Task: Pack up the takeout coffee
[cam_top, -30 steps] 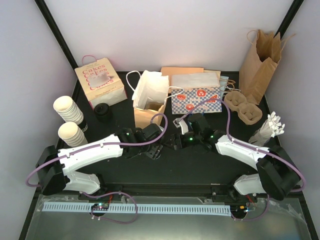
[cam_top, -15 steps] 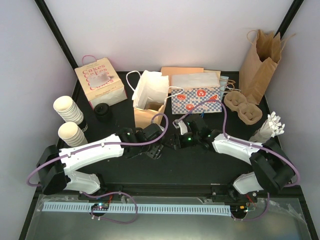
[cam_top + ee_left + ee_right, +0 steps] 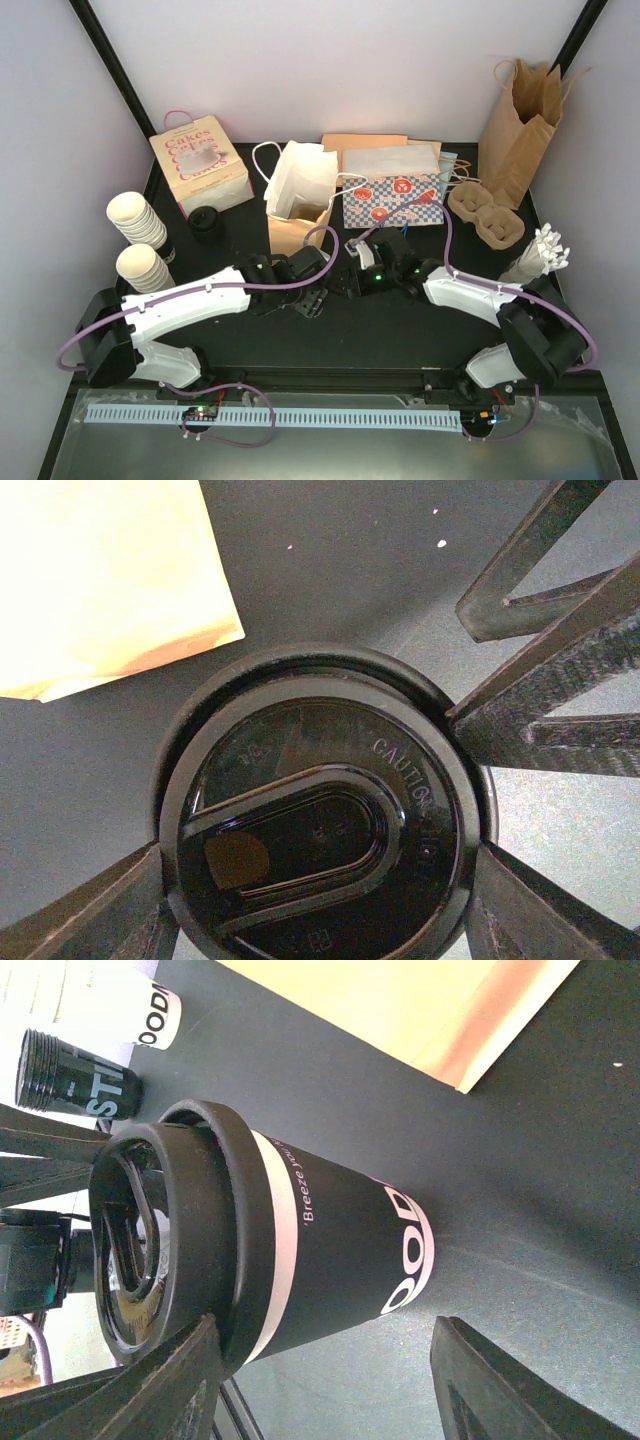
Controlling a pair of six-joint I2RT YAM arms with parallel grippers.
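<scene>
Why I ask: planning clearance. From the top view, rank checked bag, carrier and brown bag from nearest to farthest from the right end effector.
1. Checked bag, just behind the right end effector.
2. Carrier, farther back right.
3. Brown bag, far right corner.
</scene>
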